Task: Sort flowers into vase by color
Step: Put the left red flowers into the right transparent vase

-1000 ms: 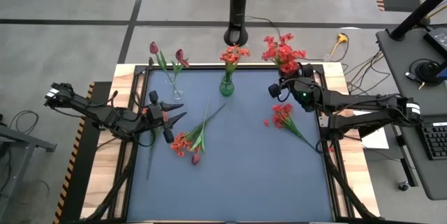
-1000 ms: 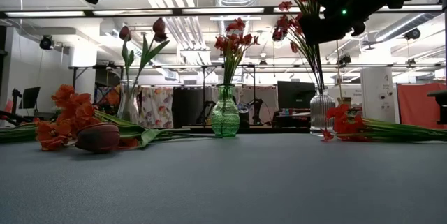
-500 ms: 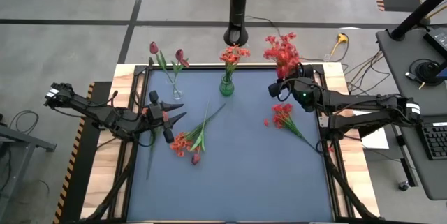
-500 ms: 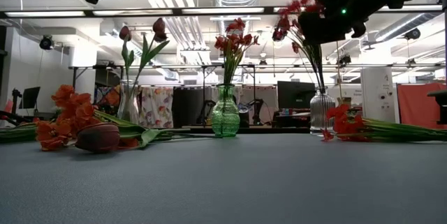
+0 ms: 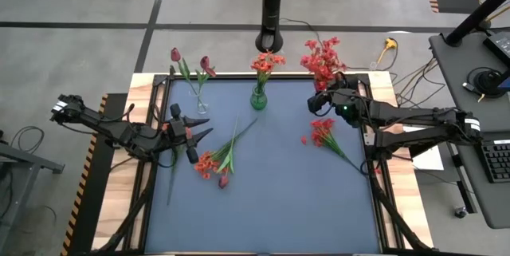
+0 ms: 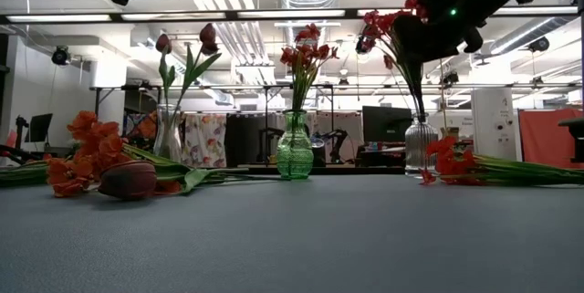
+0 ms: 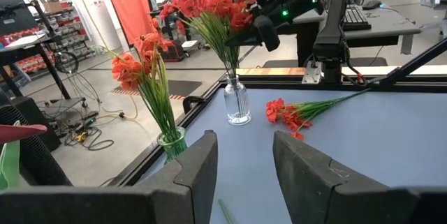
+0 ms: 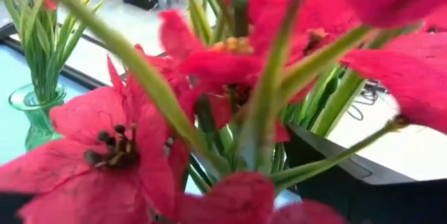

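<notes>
Red flowers point(image 5: 321, 57) stand in the clear vase point(image 6: 420, 146) at the far right corner of the bench point(image 5: 271, 208) — stems upright, blooms fanned above. Right pincer point(image 5: 328, 96) sits just beside those stems up at bloom height; in the right wrist view petals fill everything, but its fingers are parted.

Orange blooms point(image 5: 266, 63) are in the green vase point(image 5: 258, 99) at mid far edge; maroon tulips point(image 5: 190, 66) in the glass vase point(image 5: 198, 104) near the far left corner.

Loose on the bench: a red sprig point(image 5: 324, 135) near the right edge, blooms toward the far edge, stem running toward the near right corner — right arm nearer, sprig just on the near side of its pincer. A mixed pile point(image 5: 217, 160) lies left of centre, orange blooms and a maroon bud, long axis slanting toward the green vase.

Left pincer point(image 5: 196, 134) hovers just beside that pile near the left edge, fingers parted, empty.

Judgement: red sprig likely next — right pincer would need to come down across the stem.
</notes>
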Robot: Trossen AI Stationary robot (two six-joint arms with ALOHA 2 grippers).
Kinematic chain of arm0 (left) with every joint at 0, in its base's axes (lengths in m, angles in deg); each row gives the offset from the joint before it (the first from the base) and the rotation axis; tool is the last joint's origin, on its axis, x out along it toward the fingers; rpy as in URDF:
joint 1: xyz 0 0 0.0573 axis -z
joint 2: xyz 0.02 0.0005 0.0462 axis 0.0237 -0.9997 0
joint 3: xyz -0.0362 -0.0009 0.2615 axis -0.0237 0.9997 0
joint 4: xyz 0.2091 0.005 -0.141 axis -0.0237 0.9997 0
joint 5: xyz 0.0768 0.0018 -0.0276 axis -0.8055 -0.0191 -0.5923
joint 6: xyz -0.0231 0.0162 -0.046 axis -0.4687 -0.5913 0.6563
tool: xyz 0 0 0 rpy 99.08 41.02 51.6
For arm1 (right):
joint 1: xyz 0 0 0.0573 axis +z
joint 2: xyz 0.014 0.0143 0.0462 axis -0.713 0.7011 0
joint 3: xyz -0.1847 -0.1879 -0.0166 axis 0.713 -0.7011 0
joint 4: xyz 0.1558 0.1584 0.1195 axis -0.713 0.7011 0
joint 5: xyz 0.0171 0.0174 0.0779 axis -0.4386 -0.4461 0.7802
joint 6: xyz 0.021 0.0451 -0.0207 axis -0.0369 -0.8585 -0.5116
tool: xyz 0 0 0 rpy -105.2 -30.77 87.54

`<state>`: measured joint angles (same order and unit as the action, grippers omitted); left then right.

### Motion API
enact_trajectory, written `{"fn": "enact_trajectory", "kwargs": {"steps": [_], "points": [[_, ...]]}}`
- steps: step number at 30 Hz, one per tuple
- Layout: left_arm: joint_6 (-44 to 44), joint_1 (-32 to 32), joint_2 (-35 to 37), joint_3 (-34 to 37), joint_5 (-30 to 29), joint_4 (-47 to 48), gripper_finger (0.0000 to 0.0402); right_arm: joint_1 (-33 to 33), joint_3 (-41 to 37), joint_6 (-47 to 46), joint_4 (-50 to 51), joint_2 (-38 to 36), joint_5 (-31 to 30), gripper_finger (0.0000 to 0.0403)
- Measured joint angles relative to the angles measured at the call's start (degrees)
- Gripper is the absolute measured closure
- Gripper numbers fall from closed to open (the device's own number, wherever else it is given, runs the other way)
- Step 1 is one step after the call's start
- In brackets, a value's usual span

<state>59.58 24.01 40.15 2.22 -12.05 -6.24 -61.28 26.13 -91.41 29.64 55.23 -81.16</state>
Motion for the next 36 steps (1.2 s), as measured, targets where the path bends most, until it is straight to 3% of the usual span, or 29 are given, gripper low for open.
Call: {"fn": "enact_trajectory", "kwargs": {"steps": [12, 23, 36], "points": [[1.49, 0.00, 0.00, 0.00, 0.02, 1.05, 0.0278, 2.94, 5.94, -10.84, 17.60, -0.13, 0.05, 0.0181], [5.53, 0.00, -1.38, 0.00, 0.07, 1.77, 0.0278, 7.45, 6.59, -16.75, 21.52, -0.22, 0.23, 0.0181], [14.01, 0.02, -10.21, 0.02, 9.76, 4.51, 0.0278, 11.99, 6.59, -27.21, 27.23, -0.22, 5.16, 0.0181]]}}
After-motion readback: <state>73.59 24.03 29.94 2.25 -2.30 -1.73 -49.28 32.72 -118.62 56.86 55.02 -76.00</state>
